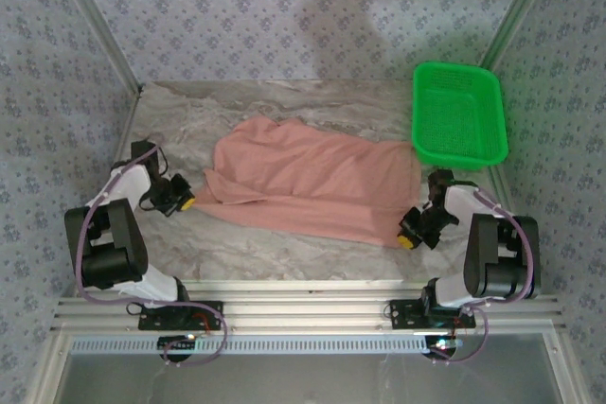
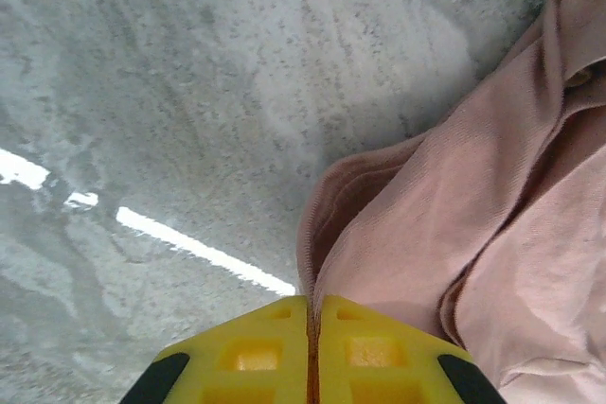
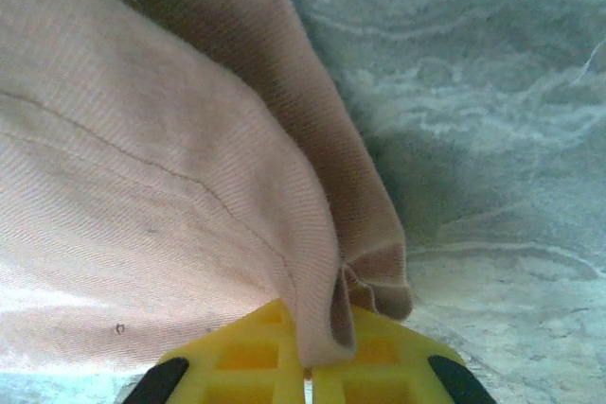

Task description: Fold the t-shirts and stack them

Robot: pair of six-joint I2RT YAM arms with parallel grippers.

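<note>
Left fingers [image 2: 246, 357] and right fingers [image 3: 237, 361] tight on t-shirt [image 1: 312, 182]

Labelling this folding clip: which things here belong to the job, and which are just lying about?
Job: pink t-shirt; left gripper and right gripper, each shut on an edge of it.
Lying about: green basket, empty, beyond the right gripper.

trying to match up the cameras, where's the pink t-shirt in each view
top external: t-shirt spread across the middle of the table.
left wrist: t-shirt on the right side, reaching bottom centre.
right wrist: t-shirt over the left and centre, down to the bottom.
shared landmark: the grey marbled table beside the cloth.
</note>
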